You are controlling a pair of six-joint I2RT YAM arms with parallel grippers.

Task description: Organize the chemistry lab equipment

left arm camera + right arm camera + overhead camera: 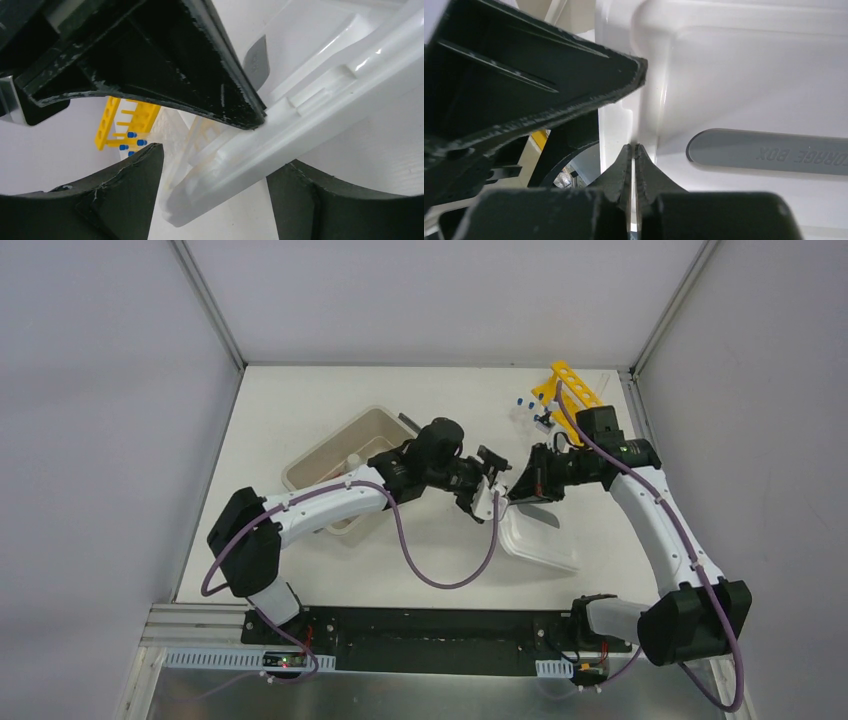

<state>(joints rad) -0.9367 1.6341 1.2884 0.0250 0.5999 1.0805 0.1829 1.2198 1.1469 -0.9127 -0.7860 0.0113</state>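
While the right claw (518, 490) pinched shut on the rim of the white lid (545, 545) at frame centre, the left claw (490, 483) stood open, straddling that same edge.

This is looking like a robotics lab; grey panels (100, 460) and aluminium framing (208, 302) are enclosing 1 white table (420, 400).

Overhead view bright, evenly lit, sharp; faint soft shadows on the tabletop (330, 390). Wrist views: close foreground blurred, glare streaks on the white lid (375, 52).
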